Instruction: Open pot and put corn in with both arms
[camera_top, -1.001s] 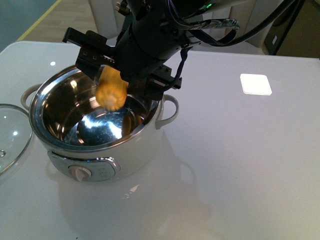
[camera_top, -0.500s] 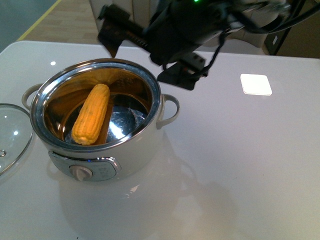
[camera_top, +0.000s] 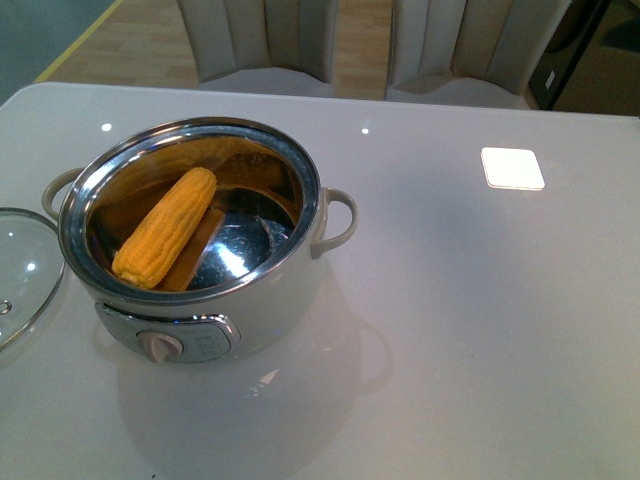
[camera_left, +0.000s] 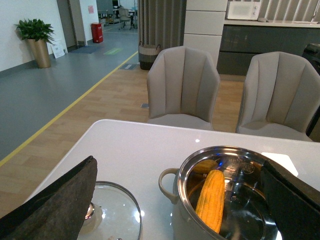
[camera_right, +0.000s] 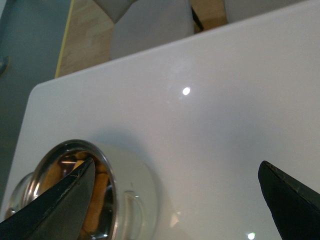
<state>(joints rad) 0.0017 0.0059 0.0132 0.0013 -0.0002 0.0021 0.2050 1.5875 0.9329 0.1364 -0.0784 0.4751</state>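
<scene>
— Where's the corn (camera_top: 164, 228)?
— Slanted inside the open pot (camera_top: 192, 236); lid (camera_top: 22, 270) cut off beside it on my table (camera_top: 480, 300).
— Pincers?
— Left pincer (camera_left: 175, 200) and right pincer (camera_right: 175, 195) both spread, empty. No legible writing.

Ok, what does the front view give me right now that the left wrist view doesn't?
Only the front view shows the pot's front dial. Only the left wrist view shows the left gripper with its jaws wide apart and the potted plant. Both show the corn lying inside the open pot, with the glass lid on the table beside it.
</scene>
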